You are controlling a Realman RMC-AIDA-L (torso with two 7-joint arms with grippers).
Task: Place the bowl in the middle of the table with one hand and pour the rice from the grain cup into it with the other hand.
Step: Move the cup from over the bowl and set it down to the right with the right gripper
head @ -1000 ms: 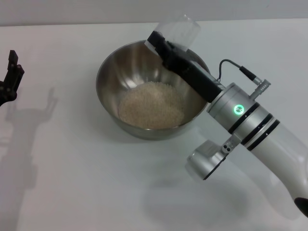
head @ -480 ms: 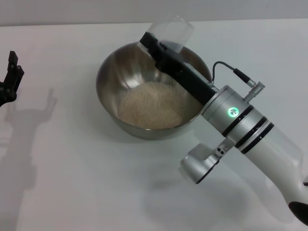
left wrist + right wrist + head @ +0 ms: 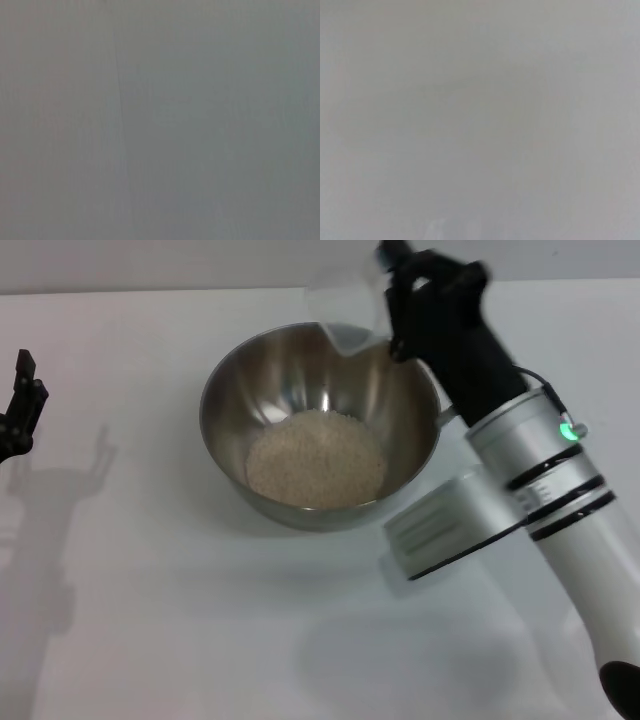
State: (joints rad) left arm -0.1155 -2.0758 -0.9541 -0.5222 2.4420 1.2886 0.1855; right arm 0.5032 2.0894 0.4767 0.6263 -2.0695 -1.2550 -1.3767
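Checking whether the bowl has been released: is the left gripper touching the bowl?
Apart. The head view shows the left gripper at the table's left edge, with bare white tabletop between it and the bowl.

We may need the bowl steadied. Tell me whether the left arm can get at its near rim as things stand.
Probably yes. The left gripper sits apart at the table's left edge, and only bare tabletop lies between it and the bowl's left rim. The right gripper holds the grain cup over the far rim, clear of that path.
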